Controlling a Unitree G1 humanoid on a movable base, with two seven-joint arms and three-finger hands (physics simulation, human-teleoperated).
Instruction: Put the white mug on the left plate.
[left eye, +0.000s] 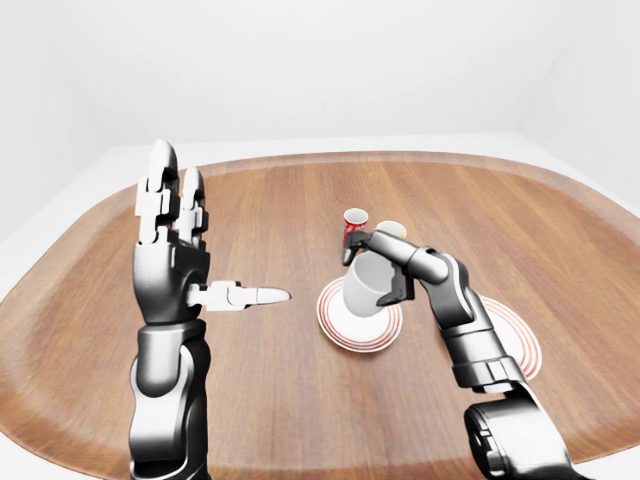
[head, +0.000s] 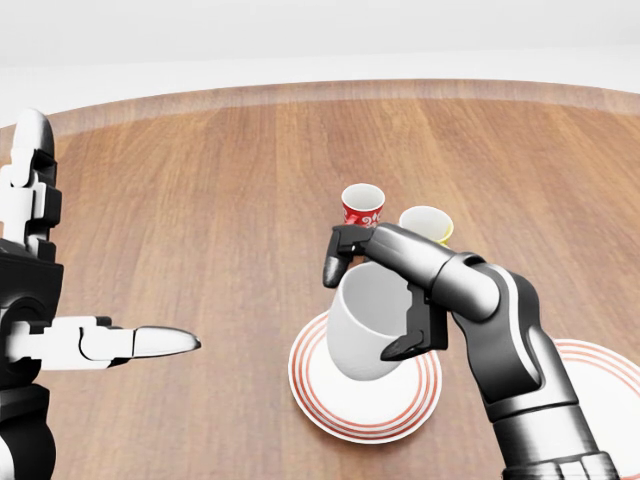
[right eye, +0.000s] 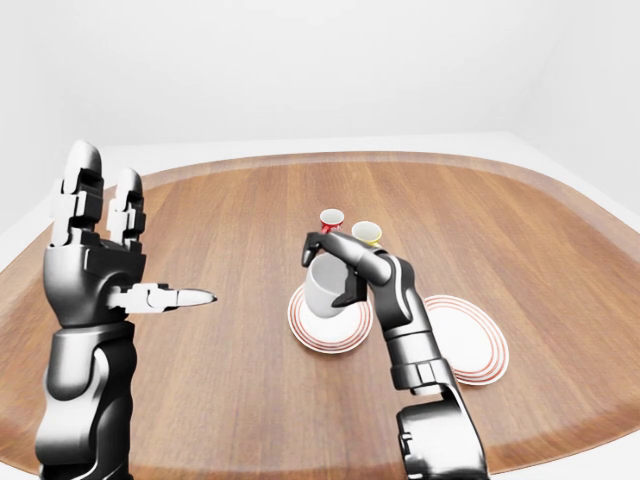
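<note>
A big round wooden bench (head: 200, 180) fills the head view; the left hand (left eye: 172, 250) is held up at the left with its fingers spread wide, one finger pointing sideways, holding nothing; the right hand (head: 385, 300) has its fingers wrapped round the white mug (head: 360, 325); the mug is tipped and up in the air, just over the left plate (head: 325, 410); the right plate (left eye: 520, 350) lies on the bench nearby; behind the hand stand a red mug (head: 363, 205) and a yellow mug (head: 425, 222), side by side.
</note>
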